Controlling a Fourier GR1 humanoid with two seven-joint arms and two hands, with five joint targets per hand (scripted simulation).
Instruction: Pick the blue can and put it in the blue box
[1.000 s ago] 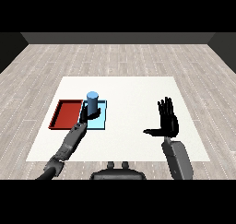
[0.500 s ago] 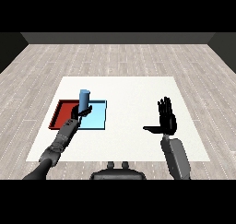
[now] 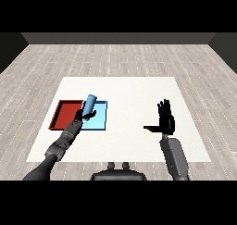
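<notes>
Clearly the placing step is in hand: the left robot hand [image 3: 86, 115] has its fingers curled round the blue can [image 3: 89, 103], which is held in the air, tilted with its top leaning toward the far right, over the join between the red tray [image 3: 62, 116] and the light blue tray [image 3: 100, 122]. The two trays lie touching side by side near the left edge of the worktop [image 3: 134, 94], the red one nearer that edge.

By my reading, the can is carried but not yet set down. The next move calls for bringing it a little further toward the worktop's right edge so that it is squarely over the light blue tray, setting it upright, lowering it until its base rests on the tray floor, and only then uncurling the fingers. The tilt is the point to watch, since a tall cylinder let go at a lean would likely topple or roll.

The can is a smooth, slim cylinder with a paler top face. Both trays are shallow, flat rectangles with low rims. The worktop is plain matt white.

The right robot hand [image 3: 165, 122] holds nothing, fingers straight and raised, thumb spread out, near the right edge.
</notes>
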